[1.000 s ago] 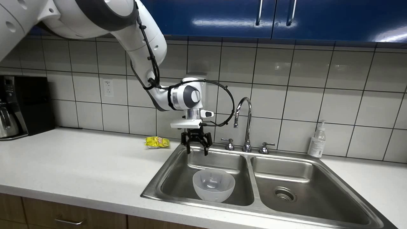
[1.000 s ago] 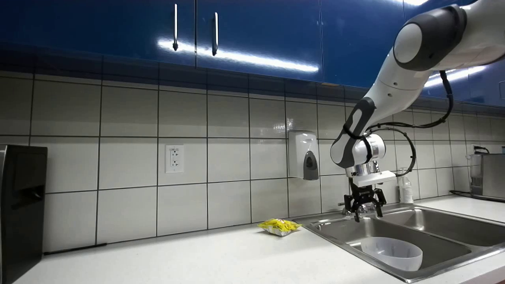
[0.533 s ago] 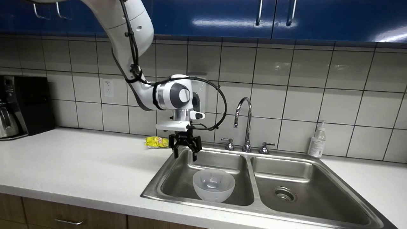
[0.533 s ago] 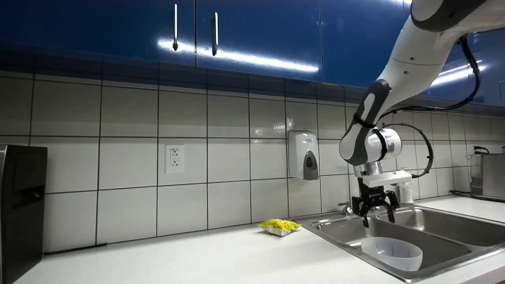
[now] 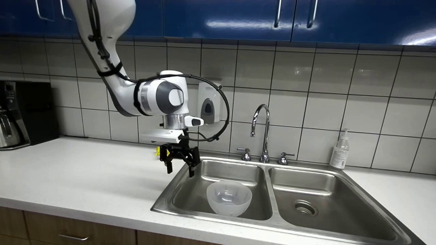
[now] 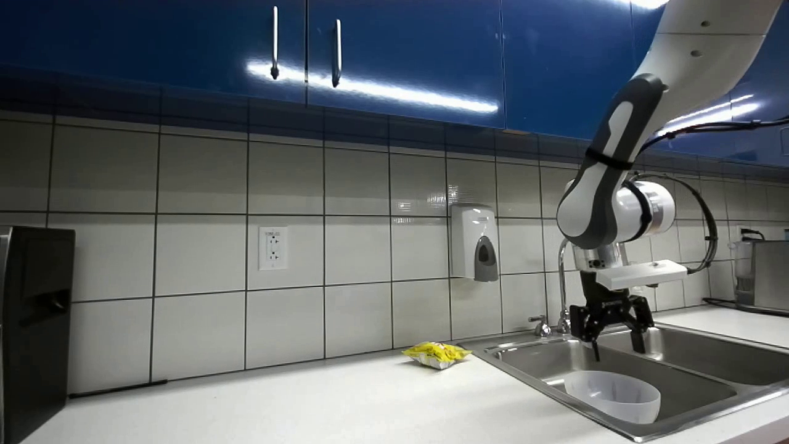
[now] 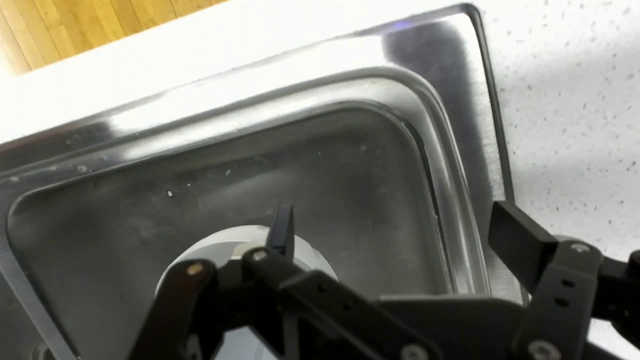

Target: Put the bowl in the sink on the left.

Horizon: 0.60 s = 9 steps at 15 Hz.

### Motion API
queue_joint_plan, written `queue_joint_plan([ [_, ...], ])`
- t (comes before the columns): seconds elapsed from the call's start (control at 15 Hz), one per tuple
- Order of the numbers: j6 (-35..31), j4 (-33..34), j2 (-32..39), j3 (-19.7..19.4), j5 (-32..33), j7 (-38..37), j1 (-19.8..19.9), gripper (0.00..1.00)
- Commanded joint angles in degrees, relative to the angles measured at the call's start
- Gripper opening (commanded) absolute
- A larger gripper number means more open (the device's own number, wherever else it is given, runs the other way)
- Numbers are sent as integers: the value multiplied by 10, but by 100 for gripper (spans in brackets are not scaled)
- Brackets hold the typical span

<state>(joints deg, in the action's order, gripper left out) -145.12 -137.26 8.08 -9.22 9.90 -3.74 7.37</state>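
The translucent whitish bowl (image 5: 230, 206) stands upright in a basin of the double sink, the left one in this exterior view; it also shows in an exterior view (image 6: 622, 402). The adjoining basin, with a visible round drain, is the sink (image 5: 344, 217) to its right. My gripper (image 5: 180, 172) is open and empty, hanging above the bowl basin's outer edge, apart from the bowl. It also shows in an exterior view (image 6: 617, 351). In the wrist view the open gripper (image 7: 393, 220) spans the basin's edge; one finger partly hides the bowl (image 7: 215, 250).
A yellow packet (image 6: 436, 355) lies on the counter beside the sink, partly hidden behind the gripper in an exterior view. A tall faucet (image 5: 266, 136) with two handles stands behind the basins. A soap bottle (image 5: 340, 154) stands at the back. A black coffee maker (image 5: 32, 115) stands far left.
My gripper has moved away from the back wall and sideways, from above the bowl basin's rear to above its outer edge. It stays open. The bowl has not moved.
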Motion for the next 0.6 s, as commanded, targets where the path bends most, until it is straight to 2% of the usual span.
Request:
queue_joint_plan([
  [0.0,-5,-62,-71,-13,28,12,8,100],
  [0.07,7,-60,-72,-15,30,15,11,100],
  [0.13,0,-40,-44,-8,18,2,5,100],
  [0.53,0,-43,-43,-9,18,3,6,100],
])
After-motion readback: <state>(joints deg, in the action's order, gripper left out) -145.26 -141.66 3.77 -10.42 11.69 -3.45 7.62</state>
